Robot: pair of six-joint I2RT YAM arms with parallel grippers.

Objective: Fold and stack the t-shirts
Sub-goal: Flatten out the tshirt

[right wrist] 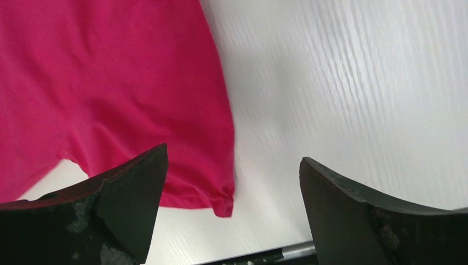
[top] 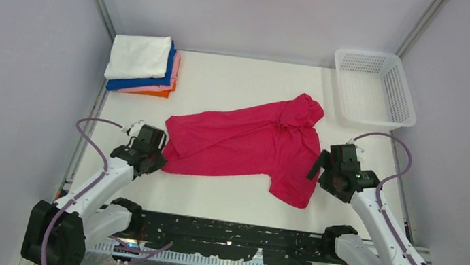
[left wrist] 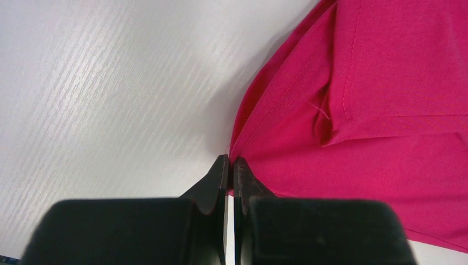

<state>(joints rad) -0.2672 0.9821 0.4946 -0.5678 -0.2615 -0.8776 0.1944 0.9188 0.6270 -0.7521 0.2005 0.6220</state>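
Top external view shows the magenta t-shirt (top: 244,144) lying crumpled and slanted across the middle of the white table (top: 223,203), its bunched end towards the far right. The left gripper (top: 152,160) sits at the shirt's near-left edge; on the left wrist view its fingers (left wrist: 221,176) are pressed together, pinching the hem where the cloth draws to a point. The right gripper (top: 319,165) is at the shirt's right side, jaws spread wide with nothing between them but the garment's corner and bare table below. A stack of folded t-shirts (top: 141,65), white on top, rests at the far left, and a white mesh basket (top: 407,93) stands at the far right.
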